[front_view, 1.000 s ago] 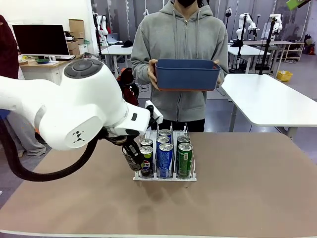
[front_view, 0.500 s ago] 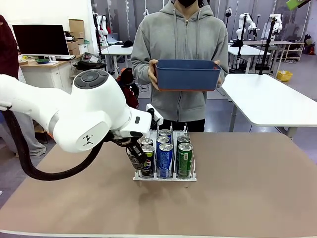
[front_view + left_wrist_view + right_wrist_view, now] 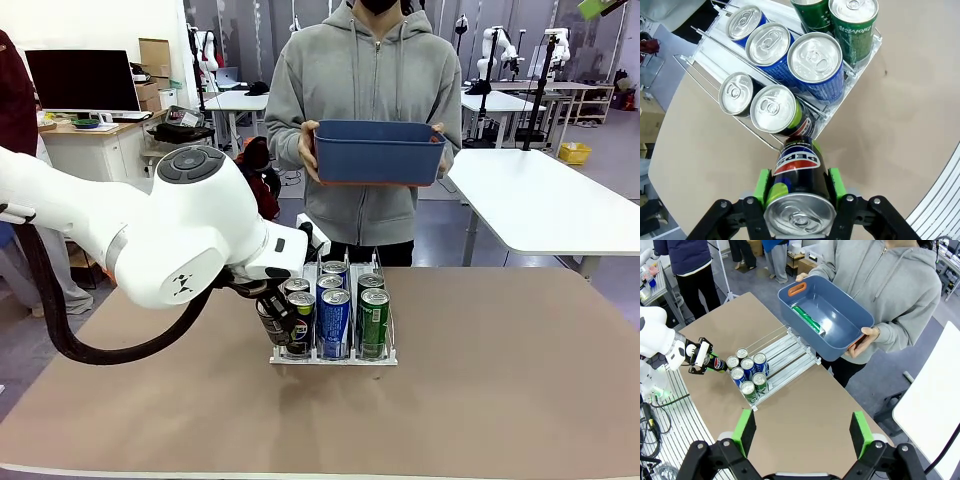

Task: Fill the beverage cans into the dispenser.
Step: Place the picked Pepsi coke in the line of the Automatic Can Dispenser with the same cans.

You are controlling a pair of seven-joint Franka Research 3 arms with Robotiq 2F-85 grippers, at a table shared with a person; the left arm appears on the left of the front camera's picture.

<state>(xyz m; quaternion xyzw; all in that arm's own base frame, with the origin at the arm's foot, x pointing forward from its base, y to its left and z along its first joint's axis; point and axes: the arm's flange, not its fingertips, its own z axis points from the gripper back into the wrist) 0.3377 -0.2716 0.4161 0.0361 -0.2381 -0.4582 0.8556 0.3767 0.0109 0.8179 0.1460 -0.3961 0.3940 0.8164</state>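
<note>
One black Pepsi can [image 3: 799, 165], tilted, pinched in left gripper [image 3: 799, 184] jaws at dispenser [image 3: 333, 360] left-lane front, on counter [image 3: 500, 380]. Seven racked cans [image 3: 815, 57]. Person [image 3: 365, 90] holds blue bin [image 3: 378, 152]. Right gripper [image 3: 803, 432] jaws spread, empty.
</note>
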